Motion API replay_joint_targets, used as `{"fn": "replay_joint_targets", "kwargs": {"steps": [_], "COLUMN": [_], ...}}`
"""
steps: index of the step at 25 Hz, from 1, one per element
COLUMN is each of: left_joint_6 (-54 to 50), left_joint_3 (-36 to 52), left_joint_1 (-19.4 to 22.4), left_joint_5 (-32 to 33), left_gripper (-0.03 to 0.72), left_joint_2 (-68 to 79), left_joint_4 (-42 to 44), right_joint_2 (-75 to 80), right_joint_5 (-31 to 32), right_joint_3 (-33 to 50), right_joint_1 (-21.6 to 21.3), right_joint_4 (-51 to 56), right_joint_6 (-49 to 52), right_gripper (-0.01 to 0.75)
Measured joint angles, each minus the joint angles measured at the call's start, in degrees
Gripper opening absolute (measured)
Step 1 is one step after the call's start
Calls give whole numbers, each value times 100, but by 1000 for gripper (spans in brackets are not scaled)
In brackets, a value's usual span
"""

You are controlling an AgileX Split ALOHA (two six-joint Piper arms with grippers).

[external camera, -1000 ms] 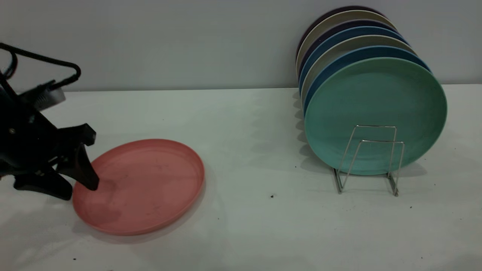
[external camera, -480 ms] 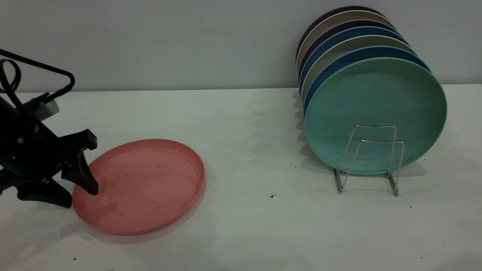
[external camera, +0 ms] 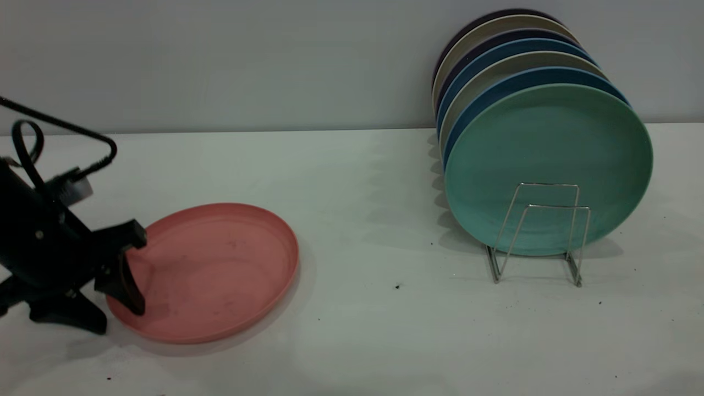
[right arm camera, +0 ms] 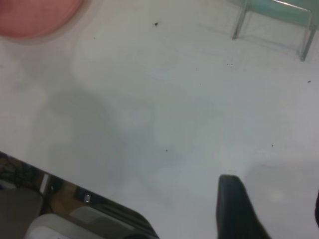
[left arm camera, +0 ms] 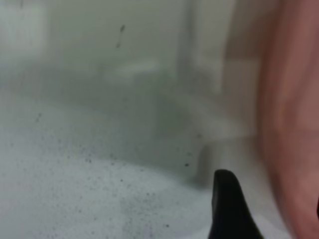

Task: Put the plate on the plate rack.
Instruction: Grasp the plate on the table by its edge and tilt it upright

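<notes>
The salmon-pink plate (external camera: 214, 269) lies flat on the white table at the front left. My left gripper (external camera: 114, 314) is open and low at the plate's left edge. One finger is inside the rim and the other is outside on the table. In the left wrist view the plate's rim (left arm camera: 286, 149) runs between the two fingers of the left gripper (left arm camera: 271, 211). The silver wire plate rack (external camera: 542, 231) stands at the right, with its front loops bare. My right gripper (right arm camera: 274, 209) is open over bare table, seen only in the right wrist view.
A teal-green plate (external camera: 550, 143) stands in the rack with several blue, beige and dark plates behind it, up to the wall. The right wrist view shows the table's edge (right arm camera: 99, 194), the pink plate (right arm camera: 35, 15) and the rack's feet (right arm camera: 239, 25).
My left gripper has sunk lower and shifted toward the front along the plate's left edge, still open across the rim. The plate and rack have not moved.
</notes>
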Motion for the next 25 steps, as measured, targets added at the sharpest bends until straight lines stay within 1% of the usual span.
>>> {"fn": "replay_joint_targets", "kwargs": {"steps": [2,5,9,10,13,16,17,20,25], "left_joint_6": [17,80,87,92,190,746,1074,1750,2421], "left_joint_3": [0,0,-6,-6,-6,-6,-1,0,0], "left_joint_1": [0,0,0,0,0,0,0,0,0], "left_joint_5": [-56,-163,-223,-243,-238,-244,-267,-368,-476], "left_gripper": [426,334,92,58,38,35,32,25,21], "left_joint_2": [83,115,115,115,83,-108,-215,-489,-786], "left_joint_4": [-122,-228,-326,-334,-334,-328,-324,-339,-541], "right_joint_2": [0,0,0,0,0,0,0,69,559], "right_joint_5": [-5,-5,-5,-5,10,92,111,195,358], "right_joint_3": [0,0,0,0,0,0,0,0,0], "right_joint_1": [0,0,0,0,0,0,0,0,0], "right_joint_4": [0,0,0,0,16,239,349,933,2135], "right_joint_6": [0,0,0,0,0,-39,-90,-422,-1451], "right_gripper": [402,402,402,402,402,402,402,402,402]}}
